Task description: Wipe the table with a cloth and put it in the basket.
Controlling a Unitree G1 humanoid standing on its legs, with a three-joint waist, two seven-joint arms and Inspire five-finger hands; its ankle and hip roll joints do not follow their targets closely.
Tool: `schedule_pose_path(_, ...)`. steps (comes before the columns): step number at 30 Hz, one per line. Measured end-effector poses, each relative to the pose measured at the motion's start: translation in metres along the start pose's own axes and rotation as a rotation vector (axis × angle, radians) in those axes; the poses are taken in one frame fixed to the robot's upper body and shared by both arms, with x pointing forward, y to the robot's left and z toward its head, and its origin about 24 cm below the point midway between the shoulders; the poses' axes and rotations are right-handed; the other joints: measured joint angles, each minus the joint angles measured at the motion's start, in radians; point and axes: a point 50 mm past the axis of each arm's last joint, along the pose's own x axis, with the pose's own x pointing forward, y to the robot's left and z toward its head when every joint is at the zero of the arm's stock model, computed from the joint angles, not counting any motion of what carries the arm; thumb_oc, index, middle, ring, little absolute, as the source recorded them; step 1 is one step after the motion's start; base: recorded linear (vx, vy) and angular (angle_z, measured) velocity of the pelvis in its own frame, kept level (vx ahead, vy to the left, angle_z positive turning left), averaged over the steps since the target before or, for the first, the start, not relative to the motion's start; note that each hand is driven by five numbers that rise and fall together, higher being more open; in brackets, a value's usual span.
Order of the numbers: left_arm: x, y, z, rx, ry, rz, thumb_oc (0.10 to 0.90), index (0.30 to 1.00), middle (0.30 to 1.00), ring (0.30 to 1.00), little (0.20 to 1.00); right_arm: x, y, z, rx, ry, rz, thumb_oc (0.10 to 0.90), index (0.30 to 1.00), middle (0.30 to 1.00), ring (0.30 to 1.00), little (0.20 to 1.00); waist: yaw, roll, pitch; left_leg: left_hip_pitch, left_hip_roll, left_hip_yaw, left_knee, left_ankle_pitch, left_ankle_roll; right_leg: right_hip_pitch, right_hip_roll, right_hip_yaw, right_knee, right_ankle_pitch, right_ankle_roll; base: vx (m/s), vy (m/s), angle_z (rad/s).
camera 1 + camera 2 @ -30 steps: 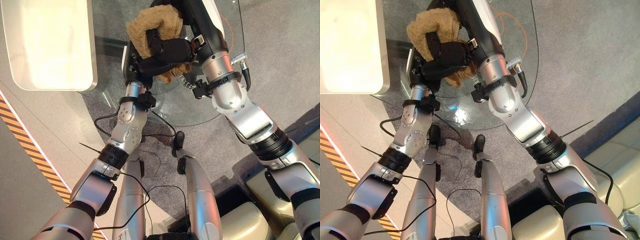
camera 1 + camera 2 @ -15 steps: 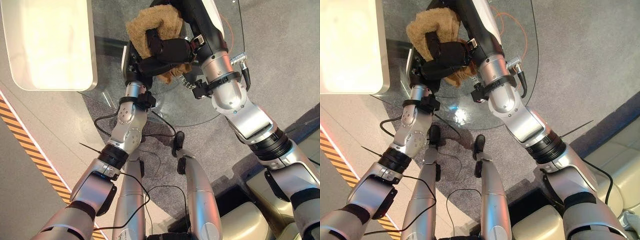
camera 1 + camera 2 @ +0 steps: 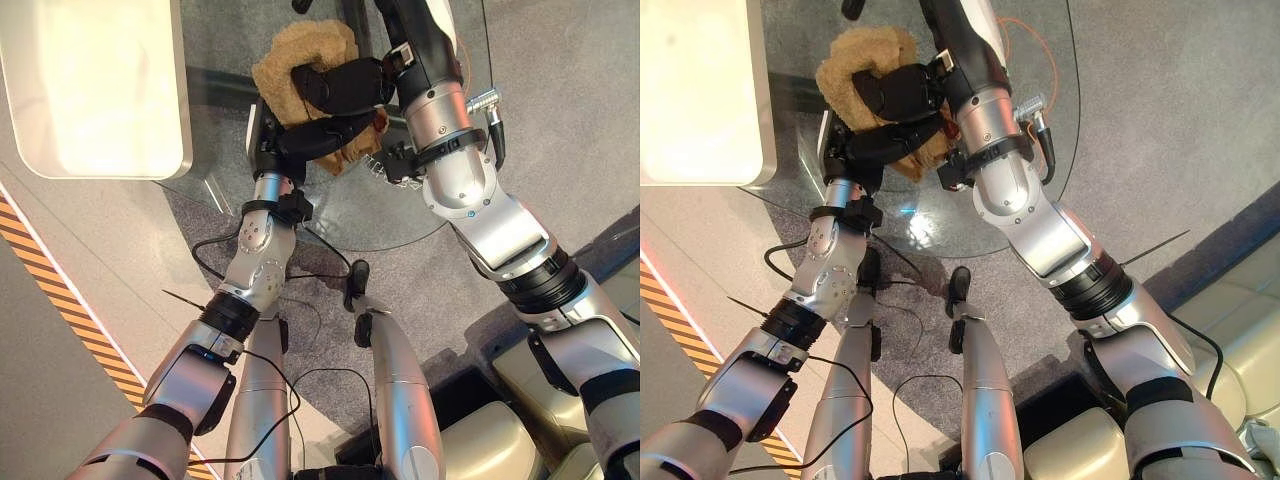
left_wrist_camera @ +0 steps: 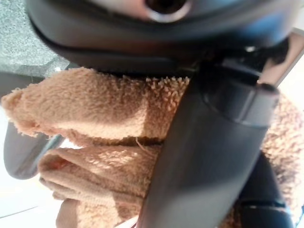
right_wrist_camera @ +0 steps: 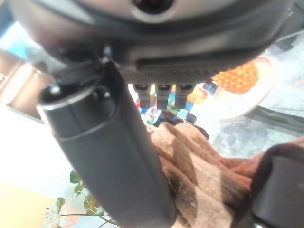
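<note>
A: Where was the cloth?

B: The brown fleecy cloth [image 3: 300, 55] was held bunched above the round glass table [image 3: 400, 215], near the table's far part; both hands met on it over the glass.

A: State of the right hand?

B: The right hand [image 3: 340, 85] lay over the top of the cloth, its dark fingers [image 3: 305, 78] curled round a fold; in the right wrist view the thumb [image 5: 114, 147] crossed in front of the brown pile, so the hand was gripping the cloth.

A: And the left hand?

B: The left hand [image 3: 300, 140] sat at the cloth's near edge, just below the right hand and touching it; in the left wrist view the cloth [image 4: 95, 109] was pressed up against the palm with a dark finger [image 4: 209, 156] laid across it; that hand too was closed on the cloth.

A: Anything else in the area?

B: A pale rectangular tabletop [image 3: 95, 85] stood to the robot's left, its corner overlapping the glass table's edge; grey carpet [image 3: 560, 100] showed beneath and beyond the glass; a yellow-and-black striped strip [image 3: 60, 290] ran along the floor at the left.
</note>
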Motion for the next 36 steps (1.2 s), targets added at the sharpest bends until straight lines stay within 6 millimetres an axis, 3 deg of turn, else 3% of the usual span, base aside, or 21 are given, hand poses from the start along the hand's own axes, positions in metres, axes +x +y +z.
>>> schedule_pose_path(36, 0.0017, 0.0078, 0.0071, 0.029, -0.015, 0.009, 0.1, 0.3, 0.3, 0.3, 0.2, 0.0039, -0.0099, -0.0014, -0.068, 0.018, 0.005, 0.8, 0.9, 0.9, 0.9, 0.9, -0.002, 0.0, 0.0, -0.003, 0.001, -0.002, 0.001, 0.0, 0.0, 0.0, 0.0, -0.003, -0.002, 0.0, 0.0, 0.0, -0.002, 0.0)
